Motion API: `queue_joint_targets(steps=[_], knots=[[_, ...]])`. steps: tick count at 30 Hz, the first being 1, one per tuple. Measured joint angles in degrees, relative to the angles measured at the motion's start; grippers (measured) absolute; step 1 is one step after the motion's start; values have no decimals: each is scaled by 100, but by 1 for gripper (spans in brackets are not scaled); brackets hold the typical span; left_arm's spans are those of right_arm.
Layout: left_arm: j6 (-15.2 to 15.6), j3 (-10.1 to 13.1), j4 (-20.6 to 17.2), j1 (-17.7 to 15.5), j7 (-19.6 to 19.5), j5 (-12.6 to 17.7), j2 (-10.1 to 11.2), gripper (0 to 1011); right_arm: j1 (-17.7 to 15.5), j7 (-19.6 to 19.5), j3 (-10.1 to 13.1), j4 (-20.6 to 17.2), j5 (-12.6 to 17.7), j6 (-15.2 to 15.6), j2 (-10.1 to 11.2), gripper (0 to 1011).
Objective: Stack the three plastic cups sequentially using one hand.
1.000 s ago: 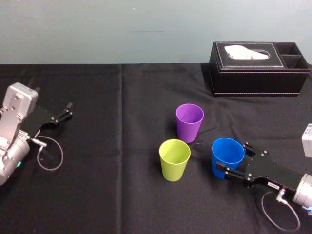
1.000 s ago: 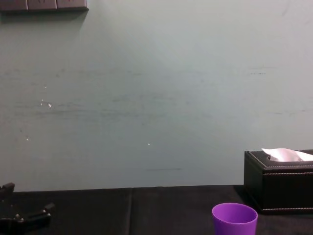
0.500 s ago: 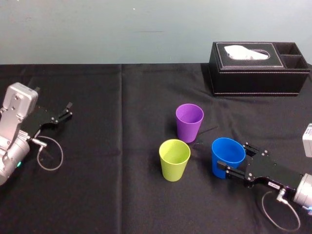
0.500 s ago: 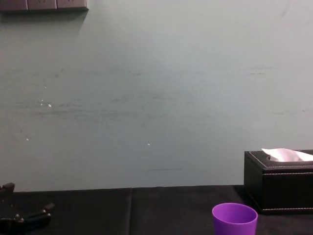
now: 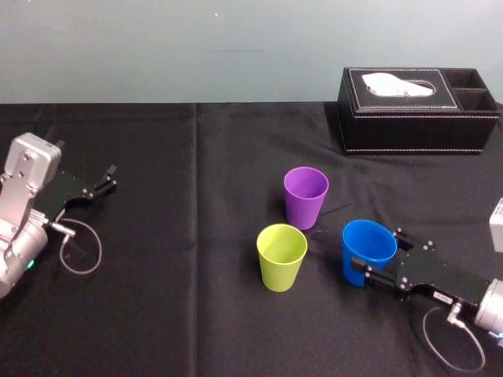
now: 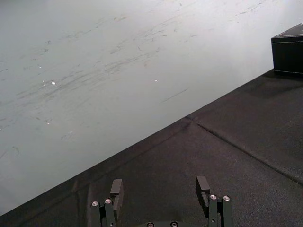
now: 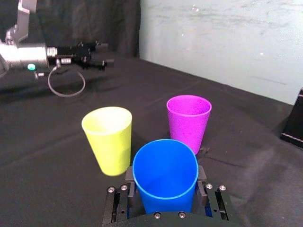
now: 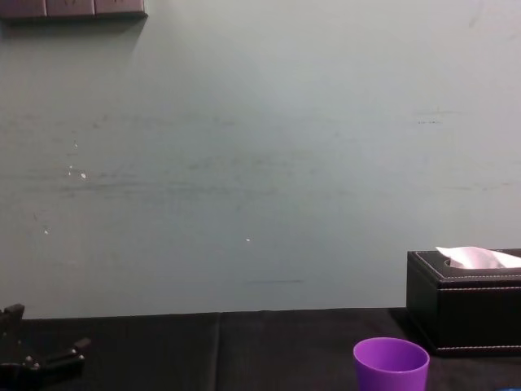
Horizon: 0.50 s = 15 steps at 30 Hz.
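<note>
Now, at lower right, the black right gripper (image 5: 373, 251) clamps the blue tapered plastic cup (image 5: 368, 245) by its walls, mouth up, likely for nesting, while the open-fingered left gripper (image 5: 110, 178) rests at left.

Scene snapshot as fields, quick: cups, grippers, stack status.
blue cup: upright, gripped between the fingers
right gripper: shut on the blue cup, front right of table
yellow-green cup: upright, free, left of the blue cup
purple cup: upright, free, behind the other two
left gripper: open, parked far left
stacked: none yet
other: tissue box, back right
</note>
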Motion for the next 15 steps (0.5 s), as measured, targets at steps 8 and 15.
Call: queue_joint_targets(steps=[8,15], knots=[[0,0,0,0,0,0,0,1012,-490,-281,481,-685,421,311,180,730],[0,0,0,0,0,0,0,1011,-937,-414,881,-1263,685,445,377,730]])
